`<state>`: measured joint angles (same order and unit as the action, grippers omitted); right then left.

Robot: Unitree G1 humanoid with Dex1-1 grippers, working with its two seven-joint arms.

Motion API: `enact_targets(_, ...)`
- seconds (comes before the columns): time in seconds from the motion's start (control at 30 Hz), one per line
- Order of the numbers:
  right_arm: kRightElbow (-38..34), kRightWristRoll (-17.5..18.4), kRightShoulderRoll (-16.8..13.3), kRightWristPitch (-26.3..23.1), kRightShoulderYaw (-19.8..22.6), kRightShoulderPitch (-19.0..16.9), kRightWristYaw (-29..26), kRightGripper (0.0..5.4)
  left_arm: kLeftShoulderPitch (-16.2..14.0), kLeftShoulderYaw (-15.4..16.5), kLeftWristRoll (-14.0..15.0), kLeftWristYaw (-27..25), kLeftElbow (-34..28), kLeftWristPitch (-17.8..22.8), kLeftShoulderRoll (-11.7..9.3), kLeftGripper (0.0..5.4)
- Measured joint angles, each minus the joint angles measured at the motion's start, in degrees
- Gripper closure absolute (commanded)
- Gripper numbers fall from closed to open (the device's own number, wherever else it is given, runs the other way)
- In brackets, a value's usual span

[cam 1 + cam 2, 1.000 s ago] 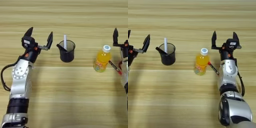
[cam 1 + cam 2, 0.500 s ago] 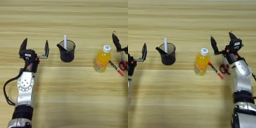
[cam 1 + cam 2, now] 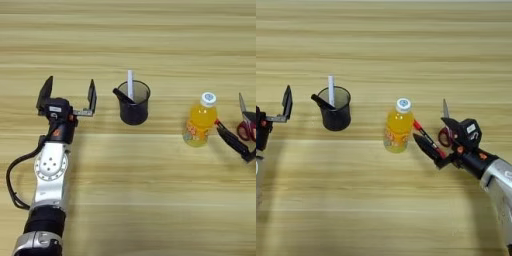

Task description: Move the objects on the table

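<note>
Pens stand in the dark cup (image 3: 134, 105) on the table (image 3: 150, 40): a black marker (image 3: 121, 95) and a white-looking stick (image 3: 130, 85). Right of it, the orange juice bottle (image 3: 397, 126), then a red-capped pen (image 3: 427, 138) below the right gripper (image 3: 437, 137), fingers spread above it. Left gripper (image 3: 67, 95) spread, empty.

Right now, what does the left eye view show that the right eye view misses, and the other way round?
Only the left eye view shows the whole left gripper, with both fingers spread open, and its arm below it. The right eye view cuts it off at the edge.

Only the right eye view shows the right gripper in full, open above the red-capped pen, along with its arm.

Both views show the black cup holding a black marker and a white stick, the orange bottle, the scissors and the table.
</note>
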<state>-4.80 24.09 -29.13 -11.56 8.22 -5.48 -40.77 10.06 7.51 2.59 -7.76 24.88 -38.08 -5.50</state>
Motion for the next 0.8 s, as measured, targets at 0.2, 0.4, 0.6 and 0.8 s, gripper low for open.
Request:
enact_targets(0.2,-2.3,-2.3,-0.1,-4.3,-0.3,-3.7,3.1,0.0,0.6,0.0,0.1,-0.1,1.0,-0.1,-0.2,0.03)
enact_targets(0.4,-1.9,-4.7,-0.1,-5.5,-0.3,-3.7,5.3,0.0,0.8,0.0,0.1,-0.1,1.2,-0.4,-0.2,0.03)
enact_targets(0.6,-1.2,-6.1,-0.1,-7.7,-0.3,-3.7,6.5,0.0,0.8,0.0,0.1,-0.1,1.3,-0.5,-0.2,0.03)
enact_targets(0.8,0.1,-5.4,0.4,-12.7,-0.2,-3.6,7.6,0.0,0.8,0.0,0.1,-0.1,1.3,-0.9,-0.2,0.03)
